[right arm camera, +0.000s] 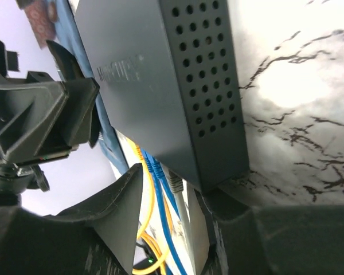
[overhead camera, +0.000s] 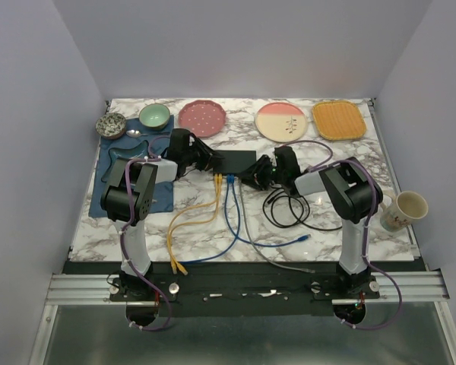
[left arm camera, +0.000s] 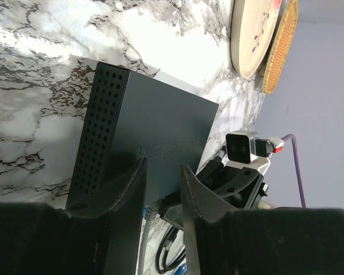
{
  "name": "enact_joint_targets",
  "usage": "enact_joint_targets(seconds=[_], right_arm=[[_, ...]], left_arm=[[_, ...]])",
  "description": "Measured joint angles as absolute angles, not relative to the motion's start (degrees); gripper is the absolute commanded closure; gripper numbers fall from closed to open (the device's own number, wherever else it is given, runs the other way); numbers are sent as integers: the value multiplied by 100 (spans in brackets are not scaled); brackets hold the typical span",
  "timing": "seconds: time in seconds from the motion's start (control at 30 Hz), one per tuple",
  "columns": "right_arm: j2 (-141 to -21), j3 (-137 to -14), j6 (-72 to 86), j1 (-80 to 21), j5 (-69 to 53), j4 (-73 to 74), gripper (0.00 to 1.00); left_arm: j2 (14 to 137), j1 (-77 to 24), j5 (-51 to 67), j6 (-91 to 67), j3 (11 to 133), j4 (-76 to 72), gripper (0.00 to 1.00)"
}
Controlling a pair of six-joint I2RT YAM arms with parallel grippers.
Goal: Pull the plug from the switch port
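The switch [overhead camera: 235, 160] is a flat black box lying mid-table, sockets toward me. Yellow, blue and grey cables are plugged into its near edge. My left gripper [overhead camera: 210, 163] is at its left end. In the left wrist view the fingers [left arm camera: 132, 183] stand apart over the switch's top [left arm camera: 155, 126]; contact is hidden. My right gripper [overhead camera: 252, 175] is at the right end. In the right wrist view it [right arm camera: 169, 180] is open, and the grey plug [right arm camera: 174, 182] and blue plugs [right arm camera: 155, 168] lie between its fingers under the switch [right arm camera: 149, 86].
Yellow cables [overhead camera: 190, 220], a blue cable [overhead camera: 232, 220], a grey cable [overhead camera: 251, 236] and a black cable loop [overhead camera: 285, 209] trail toward me. A blue cloth [overhead camera: 129, 175] lies left. Bowls [overhead camera: 154, 115] and plates [overhead camera: 280, 121] line the back. A mug [overhead camera: 401, 211] stands right.
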State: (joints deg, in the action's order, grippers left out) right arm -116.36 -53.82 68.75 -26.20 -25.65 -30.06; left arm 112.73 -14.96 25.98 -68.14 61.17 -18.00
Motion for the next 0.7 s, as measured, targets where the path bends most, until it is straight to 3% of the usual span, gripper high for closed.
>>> enact_joint_targets(seconds=[0.27, 0.7], right_arm=[[-11734, -5142, 7317, -2617, -2464, -3551, 63], [-11970, -4952, 8023, -2587, -2397, -4368, 63]], left_arm=[[11273, -1496, 2598, -6816, 6101, -1824, 62], [11273, -1496, 2600, -6818, 6029, -1868, 62]])
